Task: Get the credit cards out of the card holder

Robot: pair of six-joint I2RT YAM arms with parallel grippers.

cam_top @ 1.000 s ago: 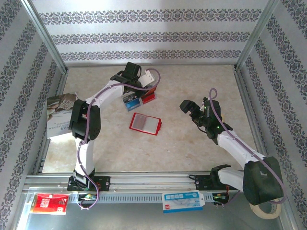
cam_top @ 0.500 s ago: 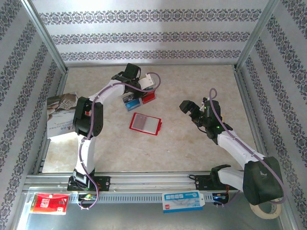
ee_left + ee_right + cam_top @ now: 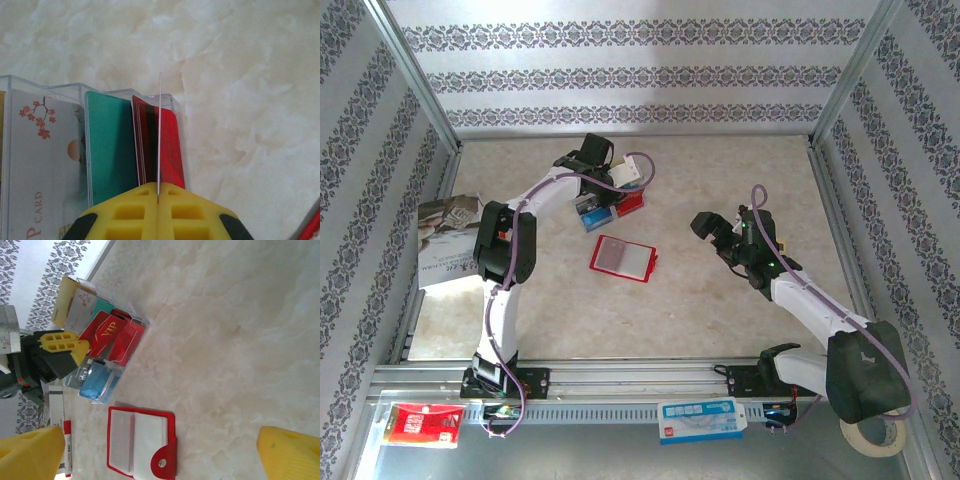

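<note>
Thin plastic, one of the credit cards (image 3: 159, 135), shows edge-on as a pale upright line in the left wrist view. It is pinched at its near end by the left gripper (image 3: 158, 196), whose yellow jaws are clamped flat on it. Long axis runs straight out from the fingertips. Directly under it is a clear tray (image 3: 178, 107) with cards lying side by side: red card (image 3: 171, 150) beneath the held one, teal card (image 3: 110, 145) next to it, grey card (image 3: 42, 165) beyond. Held card is edge-on while these show their faces, so setting it down to lie like them would take turning, not just lowering. The card holder (image 3: 622, 258) lies open on the table (image 3: 720, 170), near the tray and apart from it; its pale pockets look emptied. Right gripper (image 3: 713, 232) hangs to the holder's right, jaws spread, gripping nothing, farther from the tray than the left.
</note>
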